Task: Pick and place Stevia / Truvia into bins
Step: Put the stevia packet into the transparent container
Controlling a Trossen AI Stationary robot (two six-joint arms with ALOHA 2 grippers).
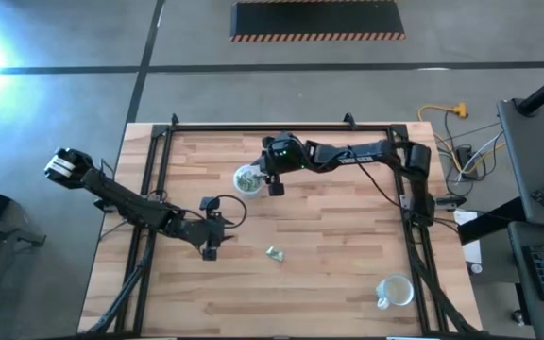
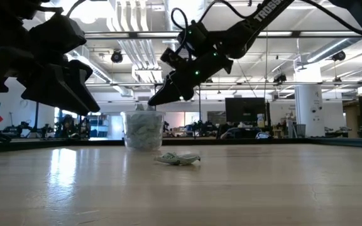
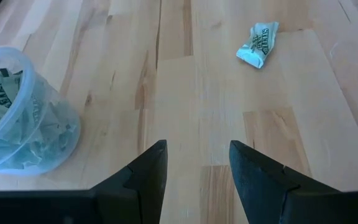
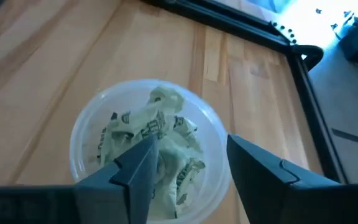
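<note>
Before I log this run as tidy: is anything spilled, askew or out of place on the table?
One crumpled sachet lies loose on the bare table, apart from the full cup of sachets. A second cup stands alone near the table's corner.

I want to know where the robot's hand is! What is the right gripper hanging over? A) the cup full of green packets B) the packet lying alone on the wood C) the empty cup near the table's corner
A: the right gripper hangs open directly above the packet-filled cup.
</note>
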